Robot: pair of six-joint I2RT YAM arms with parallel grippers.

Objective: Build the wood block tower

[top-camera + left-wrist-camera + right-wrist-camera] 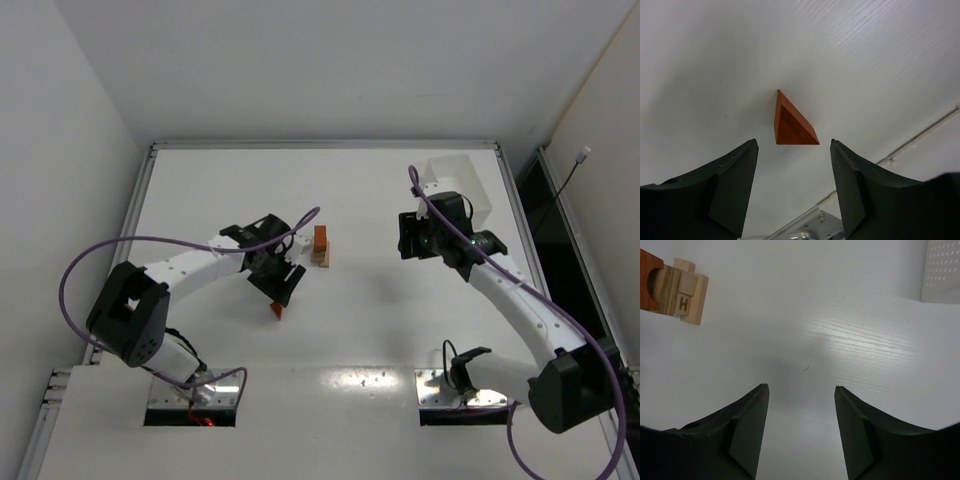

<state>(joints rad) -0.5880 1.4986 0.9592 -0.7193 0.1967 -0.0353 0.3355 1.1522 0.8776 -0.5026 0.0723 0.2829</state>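
Observation:
The wood block tower [320,245] stands at mid-table, a narrow column of reddish-brown and pale tan blocks. In the right wrist view it [672,286] shows at the upper left, with an arch, a bar and a cube marked H. A reddish-brown triangular wedge [276,311] lies on the table; in the left wrist view the wedge [791,121] sits just beyond the fingertips. My left gripper [283,285] is open and empty above the wedge. My right gripper [408,240] is open and empty, to the right of the tower.
A white plastic bin [462,187] stands at the back right, behind the right gripper; its perforated wall [942,270] shows in the right wrist view. A metal rail [920,135] and bracket mark the table's near edge.

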